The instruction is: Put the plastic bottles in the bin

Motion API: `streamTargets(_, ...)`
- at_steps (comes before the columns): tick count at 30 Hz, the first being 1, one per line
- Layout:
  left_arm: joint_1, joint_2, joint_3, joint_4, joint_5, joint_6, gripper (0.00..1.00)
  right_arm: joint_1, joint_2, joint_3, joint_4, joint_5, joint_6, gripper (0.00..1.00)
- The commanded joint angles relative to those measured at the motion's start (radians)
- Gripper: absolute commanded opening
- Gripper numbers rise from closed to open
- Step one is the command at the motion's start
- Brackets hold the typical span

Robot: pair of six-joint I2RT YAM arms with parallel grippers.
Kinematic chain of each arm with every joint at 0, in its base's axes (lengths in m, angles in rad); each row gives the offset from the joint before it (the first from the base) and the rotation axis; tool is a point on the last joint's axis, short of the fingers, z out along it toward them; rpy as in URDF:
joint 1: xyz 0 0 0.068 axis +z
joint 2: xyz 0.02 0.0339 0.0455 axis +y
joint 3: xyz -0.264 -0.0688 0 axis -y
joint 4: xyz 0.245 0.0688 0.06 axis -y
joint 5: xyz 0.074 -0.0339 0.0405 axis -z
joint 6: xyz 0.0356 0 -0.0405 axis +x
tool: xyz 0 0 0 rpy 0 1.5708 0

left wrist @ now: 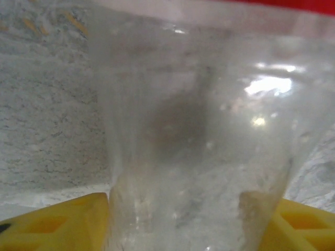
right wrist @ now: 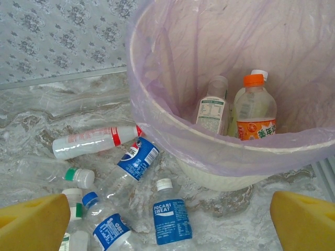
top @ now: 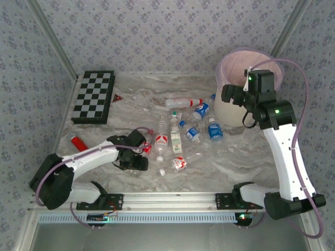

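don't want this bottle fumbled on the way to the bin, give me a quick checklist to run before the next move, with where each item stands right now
1. Clear bottle sits inside the left claw, touching both sides: ok.
2. Grip firm enough to lift: cannot tell.
3. Right claw open and empty: ok.
4. Bin has room above the orange-capped bottle: ok.
5. Way to the bin free: not ok, the right arm hangs over its rim and may block the drop.
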Motion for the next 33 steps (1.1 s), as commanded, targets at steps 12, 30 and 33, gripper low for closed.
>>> streamTargets(12,0.135,-0.113,0.366,0.028,0.019,0.169,0.48,0.039,0.035,-0.057,0.337,-0.696,0.257,0.92)
streamTargets(30,0.154,0.060,0.502,0.499,0.537,0.155,0.50,0.242,0.353,0.105,0.476,-0.658,0.198,0.93)
streamTargets(33,0.148,0.077,0.515,0.498,0.549,0.160,0.50,0.249,0.399,0.123,0.499,-0.670,0.219,0.91)
